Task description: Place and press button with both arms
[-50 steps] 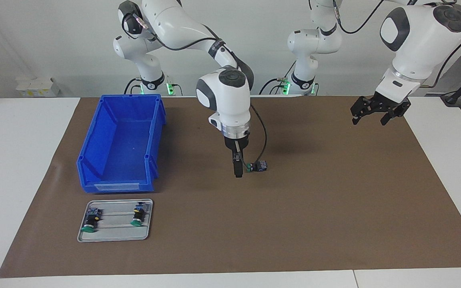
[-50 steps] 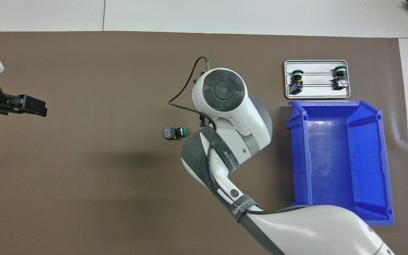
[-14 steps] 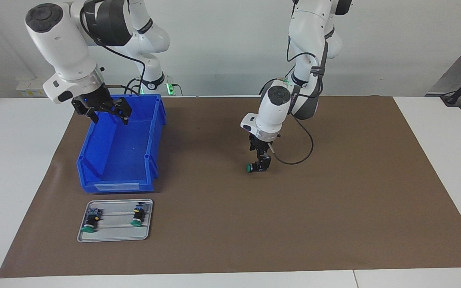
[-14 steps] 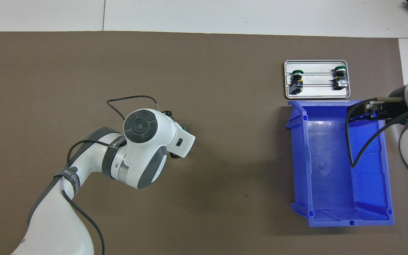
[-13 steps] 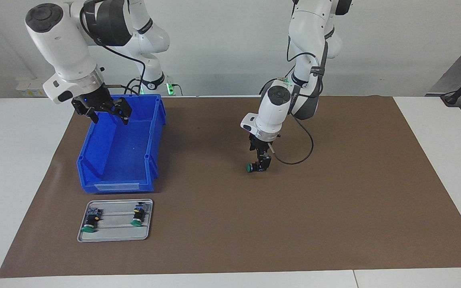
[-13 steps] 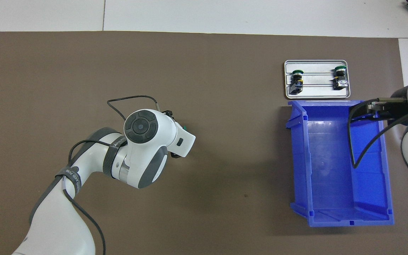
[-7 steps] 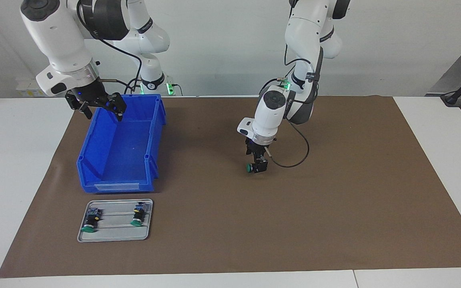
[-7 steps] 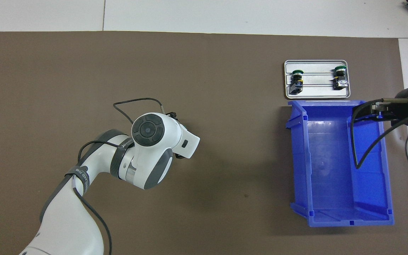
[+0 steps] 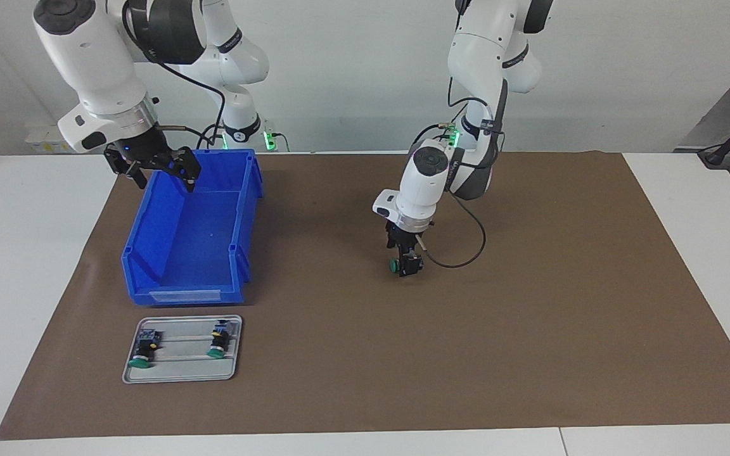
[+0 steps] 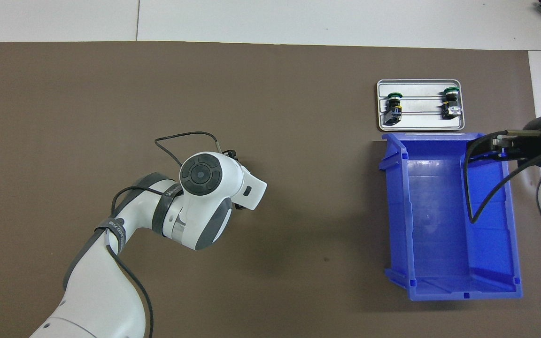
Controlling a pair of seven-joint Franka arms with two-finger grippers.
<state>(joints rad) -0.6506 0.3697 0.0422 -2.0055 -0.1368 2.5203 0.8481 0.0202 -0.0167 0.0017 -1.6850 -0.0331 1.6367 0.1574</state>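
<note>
While you look across the table from the facing camera, you find the left gripper (image 9: 407,265) low over the middle of the brown mat (image 9: 530,329), its fingers set around the button (image 9: 402,264). You can see the green cap pointing toward the right arm's end of the table and the dark body between the fingers, but you cannot tell whether the button rests on the mat or hangs just above it. From overhead the left arm's wrist covers the gripper and the button, so nothing more of the grasp shows there.

You see the right gripper (image 9: 153,166) raised over the corner of the blue bin (image 9: 149,278) farthest from the robots, at the right arm's end of the mat, its fingers spread apart with nothing between them.

You will find the bin open-topped at the mat's edge, and the grey tray (image 9: 181,373) just beside it, farther from the robots. Two more buttons (image 9: 144,349) lie on the tray, well apart from each other, green caps pointing away from the robots.
</note>
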